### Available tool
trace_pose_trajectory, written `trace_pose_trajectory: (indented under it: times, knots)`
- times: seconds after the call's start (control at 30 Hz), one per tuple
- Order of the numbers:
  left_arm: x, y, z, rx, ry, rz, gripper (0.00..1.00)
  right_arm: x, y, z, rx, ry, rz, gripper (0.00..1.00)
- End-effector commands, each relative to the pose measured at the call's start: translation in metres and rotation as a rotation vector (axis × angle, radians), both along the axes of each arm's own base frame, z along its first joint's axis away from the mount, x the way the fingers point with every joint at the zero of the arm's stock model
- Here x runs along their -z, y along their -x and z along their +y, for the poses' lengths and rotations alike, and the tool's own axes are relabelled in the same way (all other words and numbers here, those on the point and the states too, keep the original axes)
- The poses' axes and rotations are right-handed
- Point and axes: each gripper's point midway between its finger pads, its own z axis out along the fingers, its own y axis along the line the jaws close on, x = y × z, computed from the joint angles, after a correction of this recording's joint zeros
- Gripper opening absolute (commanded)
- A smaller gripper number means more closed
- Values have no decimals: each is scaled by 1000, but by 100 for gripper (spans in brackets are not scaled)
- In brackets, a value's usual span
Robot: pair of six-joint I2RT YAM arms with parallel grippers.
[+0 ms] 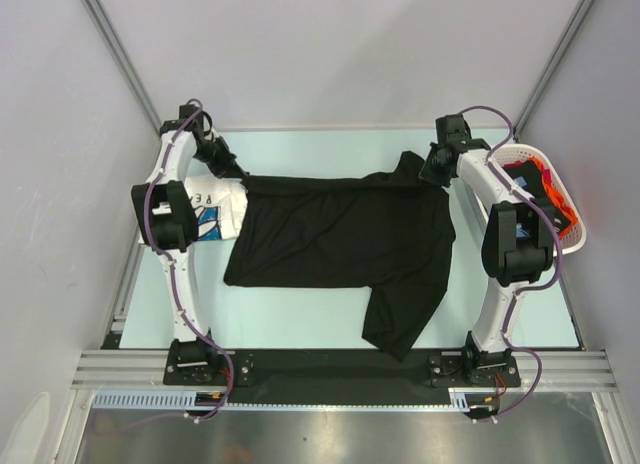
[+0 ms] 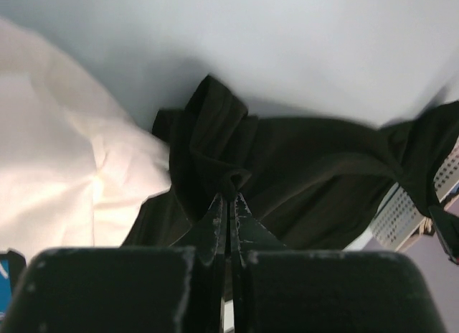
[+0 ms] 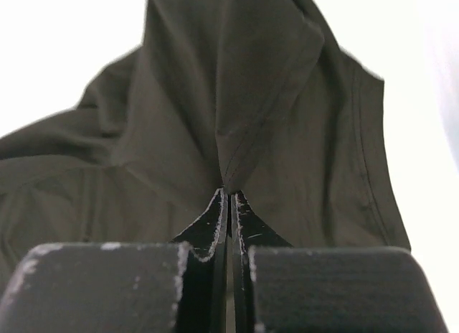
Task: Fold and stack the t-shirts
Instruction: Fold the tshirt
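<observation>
A large black t-shirt (image 1: 340,234) lies spread across the middle of the table, one sleeve hanging toward the front edge. My left gripper (image 1: 238,174) is shut on its far left corner; the pinched black cloth (image 2: 215,153) bunches at the fingertips. My right gripper (image 1: 432,174) is shut on its far right corner, where the cloth (image 3: 229,96) rises in a peak from the tips. A folded white t-shirt with blue print (image 1: 215,209) lies at the left, partly under the black one and my left arm; it also shows in the left wrist view (image 2: 64,175).
A white slotted basket (image 1: 575,239) at the right edge holds dark and orange shirts (image 1: 545,189). The enclosure's white walls stand close on the left, right and far sides. My right arm stands between the basket and the black shirt.
</observation>
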Motion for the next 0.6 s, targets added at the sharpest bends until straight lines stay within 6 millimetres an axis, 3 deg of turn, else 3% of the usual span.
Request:
trace_pose_trajectory:
  times: [0.0, 0.33, 0.43, 0.47, 0.5, 0.53, 0.57]
  knots:
    - [-20, 38, -5, 45, 31, 59, 0, 21, 36, 1, 11, -44, 138, 0]
    - [5, 60, 1, 39, -12, 178, 0, 86, 71, 19, 12, -143, 420, 0]
    - [12, 67, 3, 38, -24, 215, 14, 103, 81, 28, -13, -179, 503, 0]
    - [14, 72, 4, 36, -32, 233, 38, 112, 89, 30, -22, -184, 555, 1]
    - [14, 73, 5, 38, -36, 236, 82, 113, 91, 31, -28, -185, 572, 6]
    - [13, 74, 4, 44, -33, 236, 99, 111, 89, 33, -36, -183, 577, 12]
    - [10, 78, 3, 47, -25, 239, 100, 109, 92, 31, -36, -168, 591, 31]
